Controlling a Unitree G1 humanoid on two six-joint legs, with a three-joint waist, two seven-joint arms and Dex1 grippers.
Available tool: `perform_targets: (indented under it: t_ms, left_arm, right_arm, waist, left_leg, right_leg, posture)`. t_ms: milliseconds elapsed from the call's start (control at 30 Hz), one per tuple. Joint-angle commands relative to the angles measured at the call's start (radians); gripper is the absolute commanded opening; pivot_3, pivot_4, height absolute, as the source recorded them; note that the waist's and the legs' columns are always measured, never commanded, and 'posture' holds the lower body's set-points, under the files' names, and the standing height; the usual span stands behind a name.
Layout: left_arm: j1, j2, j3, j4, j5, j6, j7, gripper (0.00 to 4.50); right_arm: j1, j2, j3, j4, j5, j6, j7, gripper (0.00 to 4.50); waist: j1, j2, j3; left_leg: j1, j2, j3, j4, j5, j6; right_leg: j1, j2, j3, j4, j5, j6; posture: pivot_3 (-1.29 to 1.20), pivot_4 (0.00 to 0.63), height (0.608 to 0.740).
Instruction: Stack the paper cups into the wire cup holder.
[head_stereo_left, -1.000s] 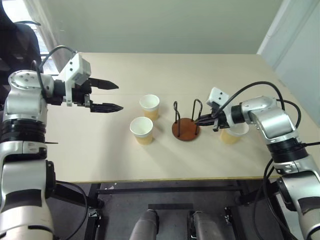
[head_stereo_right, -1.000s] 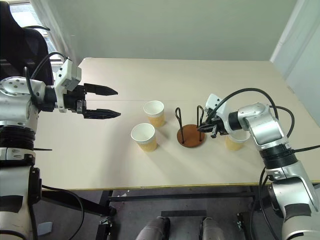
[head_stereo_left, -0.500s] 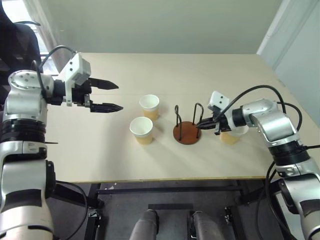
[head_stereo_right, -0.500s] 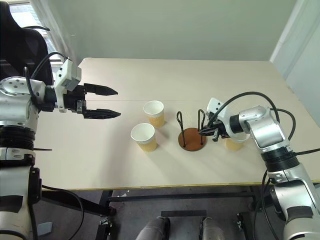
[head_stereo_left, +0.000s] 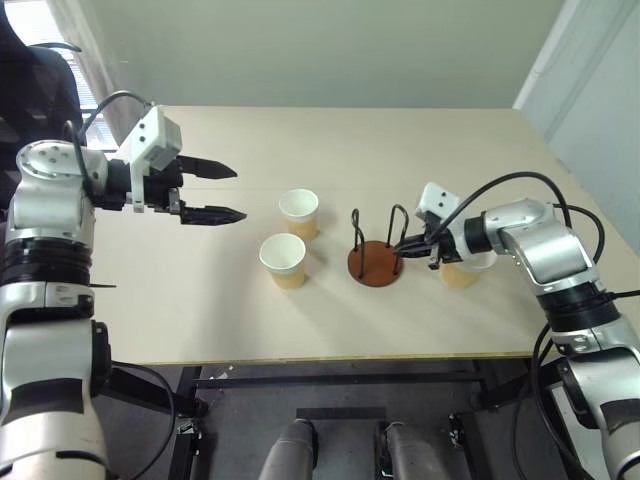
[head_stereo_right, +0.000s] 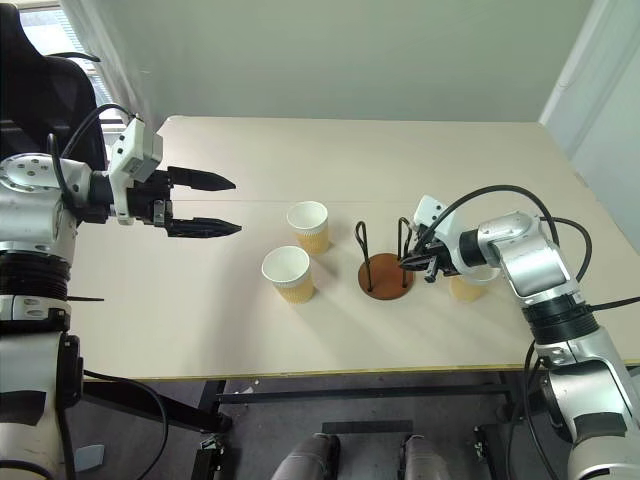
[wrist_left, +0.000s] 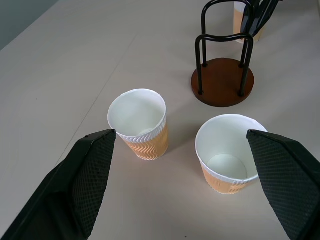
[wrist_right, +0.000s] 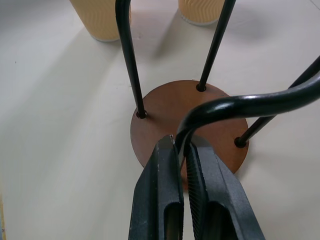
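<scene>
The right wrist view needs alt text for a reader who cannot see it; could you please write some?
The right gripper has its fingers shut on a black wire loop of the cup holder, just above its round reddish-brown base. Beyond the holder, two paper cups stand on the pale table.

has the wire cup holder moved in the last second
Yes. The wire cup holder, pinched by the right gripper, has slid slightly away from the two paper cups and toward the third cup.
</scene>
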Motion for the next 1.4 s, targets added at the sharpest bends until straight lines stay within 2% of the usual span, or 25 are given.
perform_targets:
  t_ms: [33,133,367,567,833,1067,1267,1400]
  left_arm:
    - [-0.03,0.019,0.021,-0.015,-0.007,-0.006,-0.003,4.5]
    - [-0.029,0.018,0.021,-0.015,-0.007,-0.006,-0.003,4.5]
    - [-0.033,0.015,0.02,-0.012,-0.008,-0.007,-0.002,4.5]
    - [-0.044,-0.004,0.016,-0.027,-0.026,0.017,-0.021,4.5]
    - [-0.063,-0.017,-0.056,-0.12,-0.115,0.105,-0.063,4.5]
    - [-0.094,-0.021,-0.143,-0.121,-0.167,0.094,-0.063,4.5]
    - [-0.111,-0.031,-0.166,-0.091,-0.173,0.071,-0.063,4.5]
    - [-0.109,-0.027,-0.175,-0.086,-0.177,0.055,-0.063,4.5]
  right_arm:
    - [-0.001,-0.019,0.003,-0.02,-0.007,-0.011,-0.008,0.27]
    - [0.006,-0.024,0.011,-0.03,-0.005,-0.003,-0.004,0.99]
    - [0.012,-0.032,0.018,-0.033,-0.008,0.002,-0.005,3.45]
    - [0.005,-0.062,-0.009,-0.042,0.007,0.0,0.009,3.45]
    - [-0.002,-0.192,-0.064,-0.11,0.063,0.02,0.075,3.45]
    - [0.003,-0.34,-0.097,-0.204,0.11,0.0,0.171,3.45]
    - [0.042,-0.463,-0.092,-0.227,0.088,-0.089,0.237,3.45]
    - [0.083,-0.495,-0.039,-0.207,-0.022,-0.244,0.218,3.45]
  waist:
    - [0.0,0.0,0.0]
    - [0.0,0.0,0.0]
    - [0.0,0.0,0.0]
    - [0.001,0.0,0.0]
    - [0.005,0.0,0.0]
    - [0.005,-0.001,0.0]
    - [0.005,-0.001,0.0]
    - [0.005,-0.001,0.0]
  left_leg:
    - [0.0,0.0,0.0,0.0,0.0,0.0]
    - [0.0,0.0,0.0,0.0,0.0,0.0]
    - [0.0,0.0,0.0,0.0,0.0,0.0]
    - [0.0,0.0,0.0,0.0,0.0,0.0]
    - [-0.001,0.0,0.0,0.001,0.0,0.0]
    - [-0.001,0.0,0.001,0.001,0.0,0.0]
    - [0.0,0.0,0.001,0.001,0.0,0.001]
    - [0.0,0.0,0.001,0.001,0.0,0.001]
  right_leg:
    - [0.0,0.0,0.0,0.0,0.0,0.0]
    - [0.0,0.0,0.0,0.0,0.0,0.0]
    - [0.0,0.0,0.0,0.0,0.0,0.0]
    - [0.0,0.0,0.0,0.0,0.0,0.0]
    - [0.001,0.0,0.0,-0.001,0.0,0.0]
    - [0.001,0.0,0.0,-0.001,-0.001,0.002]
    - [0.004,0.0,0.001,-0.003,-0.002,0.004]
    - [0.004,0.0,0.001,-0.003,-0.003,0.007]
  posture:
    - [0.0,0.15,0.74]
    - [0.0,0.15,0.74]
    - [0.0,0.15,0.74]
    - [0.0,0.15,0.74]
    - [0.0,0.15,0.74]
    - [0.0,0.15,0.74]
    - [0.0,0.15,0.74]
    - [0.0,0.15,0.74]
